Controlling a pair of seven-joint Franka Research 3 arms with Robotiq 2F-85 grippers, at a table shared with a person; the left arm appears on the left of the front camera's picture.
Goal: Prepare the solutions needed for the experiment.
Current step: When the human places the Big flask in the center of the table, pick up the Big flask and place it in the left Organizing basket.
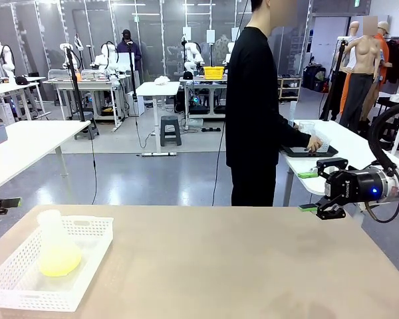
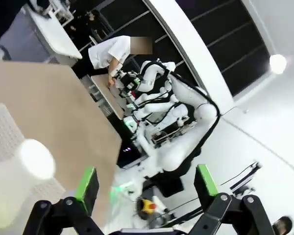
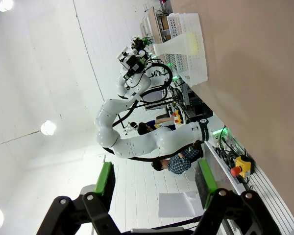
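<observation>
- I can see white lettering on the black body of the right gripper (image 1: pixel 317 194) in my front view; it is too small and blurred for me to read
- I see pale sheets on the glass partitions far behind the person (image 1: pixel 256 106); whatever is on them cannot be made out
- From both wrist cameras I find no text, number or sign that I can read
</observation>
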